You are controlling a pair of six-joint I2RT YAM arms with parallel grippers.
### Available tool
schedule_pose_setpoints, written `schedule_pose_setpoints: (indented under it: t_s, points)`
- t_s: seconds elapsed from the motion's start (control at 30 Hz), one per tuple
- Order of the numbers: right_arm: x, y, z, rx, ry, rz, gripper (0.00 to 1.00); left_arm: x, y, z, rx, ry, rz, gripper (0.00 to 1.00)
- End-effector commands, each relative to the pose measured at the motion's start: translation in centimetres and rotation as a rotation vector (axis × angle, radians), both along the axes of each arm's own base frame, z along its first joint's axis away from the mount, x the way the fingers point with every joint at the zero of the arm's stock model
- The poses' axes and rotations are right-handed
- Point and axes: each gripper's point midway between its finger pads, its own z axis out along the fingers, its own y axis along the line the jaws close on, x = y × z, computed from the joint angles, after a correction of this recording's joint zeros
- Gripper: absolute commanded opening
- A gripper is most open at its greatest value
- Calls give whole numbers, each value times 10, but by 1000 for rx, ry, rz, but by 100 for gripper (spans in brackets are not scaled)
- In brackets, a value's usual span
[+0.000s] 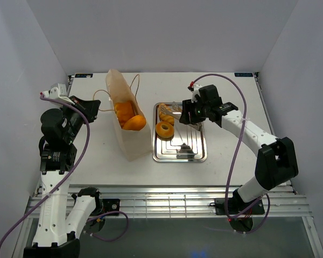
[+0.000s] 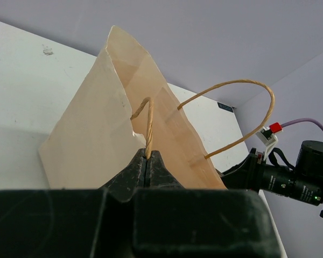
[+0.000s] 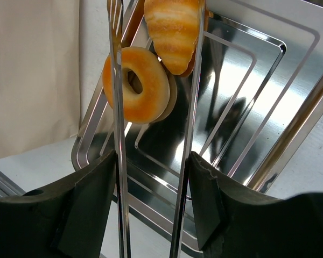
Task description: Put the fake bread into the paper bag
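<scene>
The cream paper bag (image 1: 130, 138) stands left of the tray, and two golden-orange bread pieces (image 1: 133, 123) show in its open mouth. My left gripper (image 1: 93, 105) is shut on one string handle (image 2: 148, 126) of the bag (image 2: 91, 140). My right gripper (image 1: 189, 115) holds the metal tongs (image 3: 117, 102). The tong arms stand on either side of the small ridged roll (image 3: 172, 29) at the tray's far left end. The ring doughnut (image 3: 137, 83) leans just beside it in the tray; it also shows in the top view (image 1: 164, 129).
The silver rectangular tray (image 1: 194, 148) lies mid-table, right of the bag; its ribbed floor (image 3: 247, 102) fills the right wrist view. The bag's second handle (image 2: 247, 102) loops free. The right arm (image 2: 299, 180) shows beyond the bag. White walls enclose the table.
</scene>
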Motion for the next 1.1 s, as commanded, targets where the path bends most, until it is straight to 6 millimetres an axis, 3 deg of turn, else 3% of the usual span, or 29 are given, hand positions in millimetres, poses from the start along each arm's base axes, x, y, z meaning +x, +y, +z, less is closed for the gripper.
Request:
schedule_pose_setpoints:
  t_s: [0.0,0.7,0.93,1.07]
  points:
    - [21,11,22,53,-72,11,60,-4,-2,-2,10,0,-17,0]
    - [34,18,-22,12,3,41,61,-4,-3,0,7,-4,-21,0]
    - [39,17,-16,7,-18,28,48,-4,-3,1,7,-5,-21,0]
    - [42,13,3,18,-62,7,44,-5,-2,1,8,-5,-18,0]
